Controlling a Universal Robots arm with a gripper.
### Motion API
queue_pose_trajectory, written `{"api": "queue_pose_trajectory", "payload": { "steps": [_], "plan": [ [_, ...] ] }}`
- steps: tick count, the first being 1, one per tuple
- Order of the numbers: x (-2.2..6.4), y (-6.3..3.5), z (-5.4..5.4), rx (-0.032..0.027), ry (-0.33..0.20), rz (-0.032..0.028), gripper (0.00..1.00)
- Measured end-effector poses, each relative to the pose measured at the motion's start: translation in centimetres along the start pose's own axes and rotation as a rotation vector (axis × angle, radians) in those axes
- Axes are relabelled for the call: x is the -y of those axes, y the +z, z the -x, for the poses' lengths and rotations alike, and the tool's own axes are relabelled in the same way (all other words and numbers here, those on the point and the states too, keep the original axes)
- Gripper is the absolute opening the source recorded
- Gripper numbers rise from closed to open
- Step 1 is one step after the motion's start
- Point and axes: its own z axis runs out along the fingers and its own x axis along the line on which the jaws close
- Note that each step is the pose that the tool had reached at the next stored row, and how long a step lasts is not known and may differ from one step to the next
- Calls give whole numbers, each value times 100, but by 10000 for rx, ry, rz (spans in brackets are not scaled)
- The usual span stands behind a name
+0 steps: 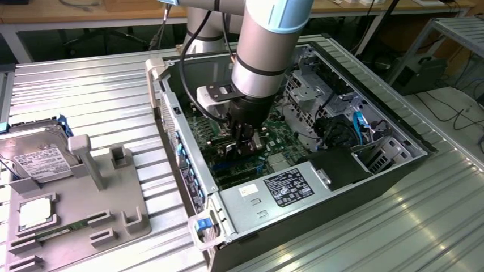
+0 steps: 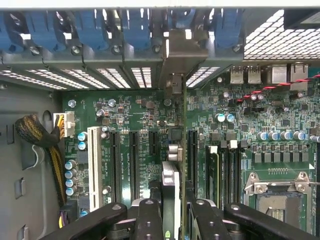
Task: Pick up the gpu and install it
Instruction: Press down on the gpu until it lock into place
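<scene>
My gripper (image 2: 176,220) is shut on the gpu (image 2: 173,165), seen edge-on in the wrist view as a thin green card between the two black fingers (image 2: 150,220). Its silver bracket (image 2: 179,55) stands against the case's rear slot openings. The card's lower edge lies along a black expansion slot of the green motherboard (image 2: 145,115); whether it is fully seated I cannot tell. In the exterior view the gripper (image 1: 246,144) reaches down inside the open computer case (image 1: 393,122), over the motherboard, and the arm hides most of the card.
A grey fixture tray (image 1: 83,221) at the exterior view's left holds a hard drive (image 1: 34,156), a processor (image 1: 34,212) and a RAM stick (image 1: 60,229). Inside the case are the power supply (image 1: 291,187), drive cages (image 1: 310,90), blue latches (image 2: 90,25), a cable bundle (image 2: 35,132) and the CPU socket (image 2: 277,190).
</scene>
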Motion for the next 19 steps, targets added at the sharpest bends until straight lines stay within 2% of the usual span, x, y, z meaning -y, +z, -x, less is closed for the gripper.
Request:
{"api": "queue_pose_trajectory", "payload": {
  "steps": [6, 9, 19],
  "plan": [
    [0, 0, 0, 0, 1, 3, 27],
    [0, 3, 0, 0, 1, 51, 27],
    [0, 23, -1, -1, 2, 52, 27]
  ]
}}
